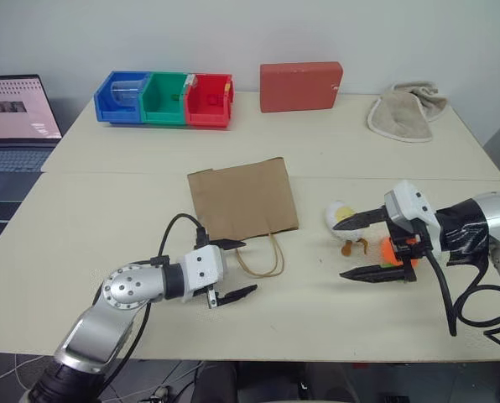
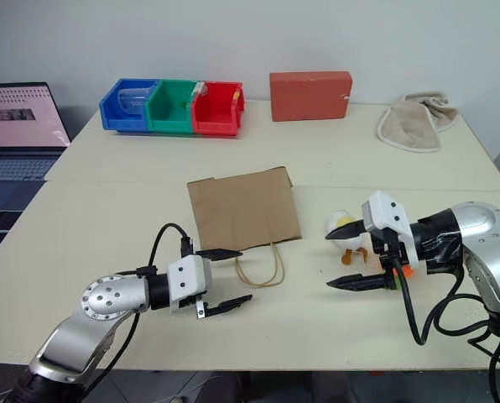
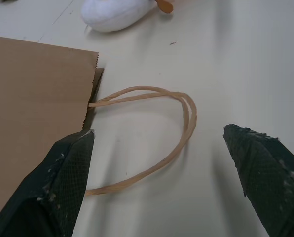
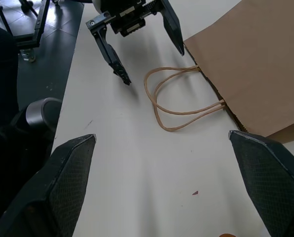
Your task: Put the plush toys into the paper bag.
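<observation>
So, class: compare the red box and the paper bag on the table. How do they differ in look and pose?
The red box stands at the table's far edge; the paper bag lies flat near the middle. The box is a solid red block; the bag is thin, brown, with loop handles. The box sits far from both hands; the bag's handles lie by the open left hand. Both are rectangular.

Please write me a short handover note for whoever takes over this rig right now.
Left gripper: open, empty, at the mouth end of the flat brown paper bag, by its twisted loop handles.
Right gripper: open, empty, beside the toys, gripping neither.
White egg-shaped plush toy and round orange plush toy: both on the table, to the right of the bag.
Done: nothing bagged.
Left: open the bag, which lies flat, then put both toys in.
</observation>
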You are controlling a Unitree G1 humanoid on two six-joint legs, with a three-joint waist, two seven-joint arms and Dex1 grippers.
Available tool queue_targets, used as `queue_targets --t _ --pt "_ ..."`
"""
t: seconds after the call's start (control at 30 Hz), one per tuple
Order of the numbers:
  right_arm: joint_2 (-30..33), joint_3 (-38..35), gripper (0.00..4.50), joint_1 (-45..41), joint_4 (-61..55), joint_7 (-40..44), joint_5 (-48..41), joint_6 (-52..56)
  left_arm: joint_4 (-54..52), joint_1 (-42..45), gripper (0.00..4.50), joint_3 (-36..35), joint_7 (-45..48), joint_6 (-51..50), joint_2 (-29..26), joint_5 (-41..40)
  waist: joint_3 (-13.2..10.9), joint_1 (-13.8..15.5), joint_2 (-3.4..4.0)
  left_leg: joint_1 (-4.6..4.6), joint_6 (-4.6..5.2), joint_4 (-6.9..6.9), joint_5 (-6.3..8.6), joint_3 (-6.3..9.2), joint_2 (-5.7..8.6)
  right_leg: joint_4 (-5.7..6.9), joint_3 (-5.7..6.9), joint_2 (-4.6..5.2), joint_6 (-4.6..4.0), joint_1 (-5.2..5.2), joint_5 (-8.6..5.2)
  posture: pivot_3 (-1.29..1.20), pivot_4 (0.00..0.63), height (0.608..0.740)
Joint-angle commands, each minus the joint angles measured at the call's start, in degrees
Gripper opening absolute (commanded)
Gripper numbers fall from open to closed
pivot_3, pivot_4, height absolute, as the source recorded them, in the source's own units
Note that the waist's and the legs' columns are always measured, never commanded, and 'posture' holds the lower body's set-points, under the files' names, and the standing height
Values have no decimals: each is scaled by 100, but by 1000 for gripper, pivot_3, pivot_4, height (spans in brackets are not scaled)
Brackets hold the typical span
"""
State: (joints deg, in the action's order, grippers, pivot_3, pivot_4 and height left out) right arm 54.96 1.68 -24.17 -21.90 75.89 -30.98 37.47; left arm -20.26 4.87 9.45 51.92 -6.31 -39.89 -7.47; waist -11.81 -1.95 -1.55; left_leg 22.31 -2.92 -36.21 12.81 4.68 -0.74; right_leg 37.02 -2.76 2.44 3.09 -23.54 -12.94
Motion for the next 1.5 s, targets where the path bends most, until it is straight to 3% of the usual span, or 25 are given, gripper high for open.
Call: queue_targets --t 0.03,0.43,0.77,0.87,0.97,1.3,1.5 --pt "108 -225 4500 58 -312 -69 -251 115 259 264 3838 140 -37 364 189 134 0 20 0 0 0 -1 0 0 0 -1 0 0 0 0 0 0 150 740" --pt "240 -339 4500 359 -603 -317 -508 221 466 499 110 199 483 288 237 -160 0 22 0 2 0 -3 0 1 0 -1 1 0 23 1 13 0 150 740" --pt "-355 162 4500 445 -873 -1300 -251 246 630 1234 29 -245 889 -959 105 -1137 0 17 0 4 0 -3 0 5 0 0 3 -2 26 0 15 0 150 740" --pt "-821 428 4500 439 -804 -1696 -99 164 748 1595 29 -414 977 -1410 85 -1464 2 13 -4 4 0 -3 0 5 0 -3 3 -2 26 1 15 0 150 740" --pt "-1368 800 3698 361 -613 -2122 216 102 767 1919 0 -595 1083 -2012 45 -1915 2 8 -3 5 0 -4 0 10 -2 -1 4 -7 34 -1 19 0 150 740" --pt "-3295 1478 42 -49 483 -3574 1089 -59 784 2501 0 -1014 979 -3049 13 -2696 2 -2 -4 8 0 -2 0 25 -5 2 7 -16 36 -2 21 0 150 740" --pt "-4353 1582 17 -349 1714 -4511 1903 -972 680 2672 0 -1277 738 -3468 80 -3087 3 -5 -5 9 -1 -1 0 27 -6 5 7 -18 35 -5 22 0 150 740"
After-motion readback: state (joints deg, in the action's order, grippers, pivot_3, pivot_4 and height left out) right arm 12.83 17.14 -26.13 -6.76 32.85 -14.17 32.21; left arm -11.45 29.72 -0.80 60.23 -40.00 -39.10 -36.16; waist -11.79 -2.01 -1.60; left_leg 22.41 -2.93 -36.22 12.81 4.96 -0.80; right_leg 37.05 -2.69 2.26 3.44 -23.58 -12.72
